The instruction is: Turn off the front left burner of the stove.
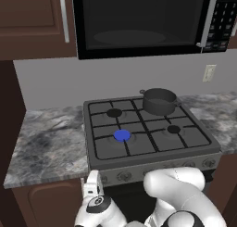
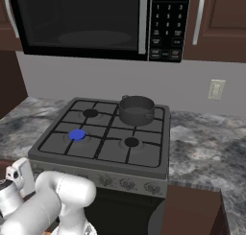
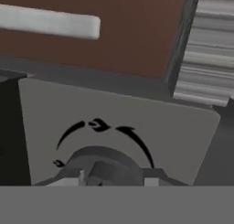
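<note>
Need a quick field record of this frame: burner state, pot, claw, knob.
front left burner: bright blue disc, so reads as on
stove: dark grey, four burners, knob row along the front
pot: on the back right burner
other burners: black
claw: low at the stove front, tips either side of a knob
knob: round, grey, arrow marks arcing above it
microwave: above the stove

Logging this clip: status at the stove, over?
Tool at a stove knob, grip unclear. Front left burner still blue. Pot on back right burner, clear.
</note>
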